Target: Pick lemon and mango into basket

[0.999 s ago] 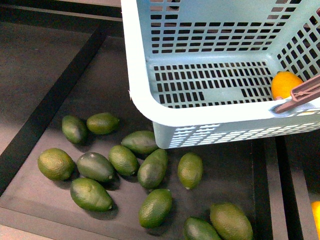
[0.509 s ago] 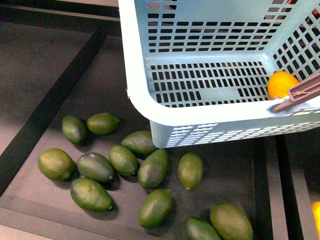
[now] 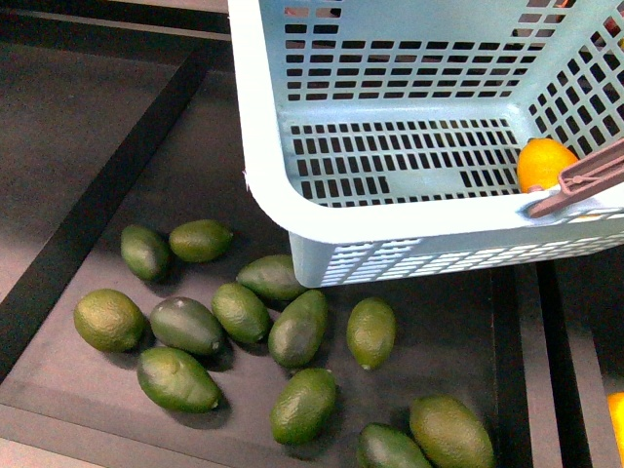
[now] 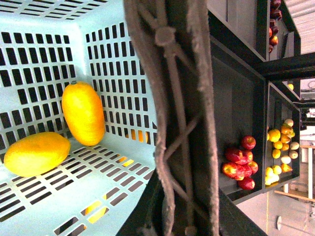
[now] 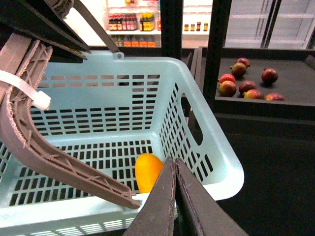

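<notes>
Basket [image 3: 263, 146]: hung above the dark shelf, seemingly carried by its handle [image 4: 179, 118], which ran right past the left wrist camera.
Handle: raised across the rim; left jaws only partly visible, so I cannot tell their state.
Mango [image 4: 82, 113]: lay on the slotted floor against a wall, already inside.
Lemon [image 4: 35, 154]: rested just beside the mango, also inside; the task looked finished.
Right gripper [image 5: 174, 206]: jaws pressed together, empty, just outside the rim.
Green fruits [image 3: 297, 327]: scattered on the shelf below, left alone as not wanted.
</notes>
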